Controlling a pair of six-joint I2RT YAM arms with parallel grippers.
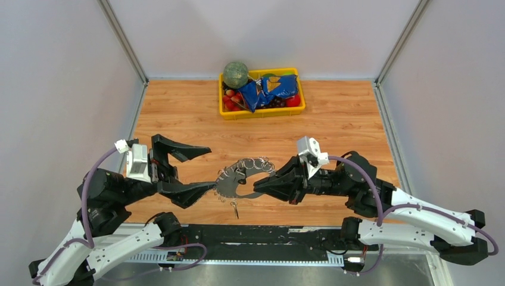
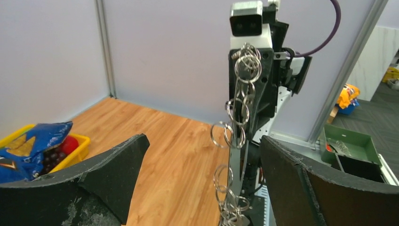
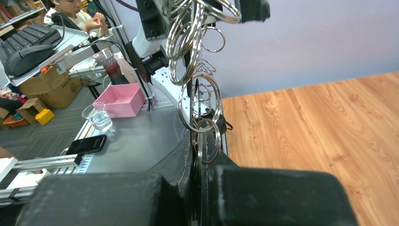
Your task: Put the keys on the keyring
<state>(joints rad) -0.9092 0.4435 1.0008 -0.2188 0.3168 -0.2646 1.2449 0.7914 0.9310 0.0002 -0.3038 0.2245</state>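
The keyring, a thin silver loop fringed with small rings, hangs above the table's near middle. My right gripper is shut on its right side. In the right wrist view the jaws pinch the flat band and the rings fan out above. My left gripper stands open just left of the loop, one finger far and one near, holding nothing. Seen from the left wrist, the keyring is edge-on between the spread fingers. One small key dangles below the loop's near edge.
A yellow tray at the back centre holds a green melon, a blue bag and red fruit. Grey walls close in the left, right and back sides. The black base rail runs along the near edge.
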